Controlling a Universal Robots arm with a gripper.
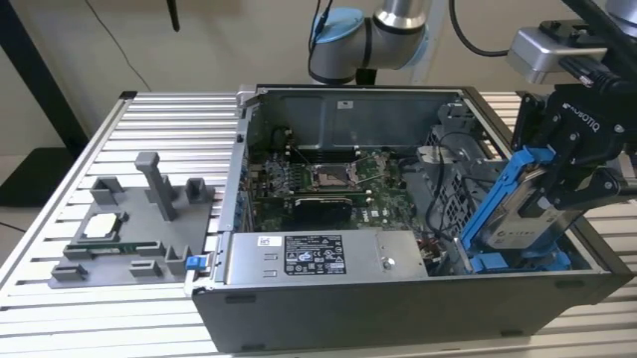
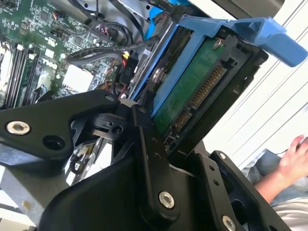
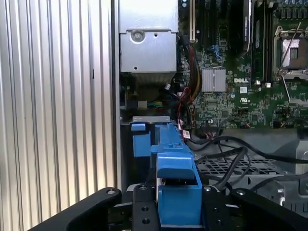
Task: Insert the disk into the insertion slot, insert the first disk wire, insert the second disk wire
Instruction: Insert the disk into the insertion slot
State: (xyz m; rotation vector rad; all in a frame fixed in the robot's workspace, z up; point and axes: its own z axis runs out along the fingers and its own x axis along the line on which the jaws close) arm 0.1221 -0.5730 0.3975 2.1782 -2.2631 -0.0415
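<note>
Exterior view: the gripper (image 1: pixel 553 195), black, on the arm (image 1: pixel 390 28), hangs over the open computer case (image 1: pixel 398 313) at about 3 o'clock from the case's middle, its jaws clamped on the disk (image 1: pixel 520 218). The disk, in its blue carrier, stands steeply tilted, its upper end leaning toward 1 o'clock and its lower end down by the insertion slot (image 1: pixel 512 262) in the case's 4 o'clock corner; whether they touch cannot be told. The motherboard (image 1: pixel 329 179) lies at the case's centre, with the power-supply box (image 1: pixel 318 255) at 6 o'clock from it. The case stands on a slatted table (image 1: pixel 149 112); a grey fixture tray (image 1: pixel 115 231) lies at 9 o'clock from the case, close beside it. Second wrist view: the black fingers (image 2: pixel 147 139) grip the disk from both sides, its green circuit board (image 2: pixel 185 94) and connector edge facing the camera, with a blue carrier tab beyond. Black cables (image 2: pixel 96 53) run over the motherboard behind the disk, and a person's hand (image 2: pixel 296 153) rests beyond the case. First wrist view: the carrier sits between the fingers, aligned with the slot's blue rails just beyond it. The power-supply box lies past these, and a perforated cage (image 3: pixel 231 169) lies beside the slot under the black cables.
</note>
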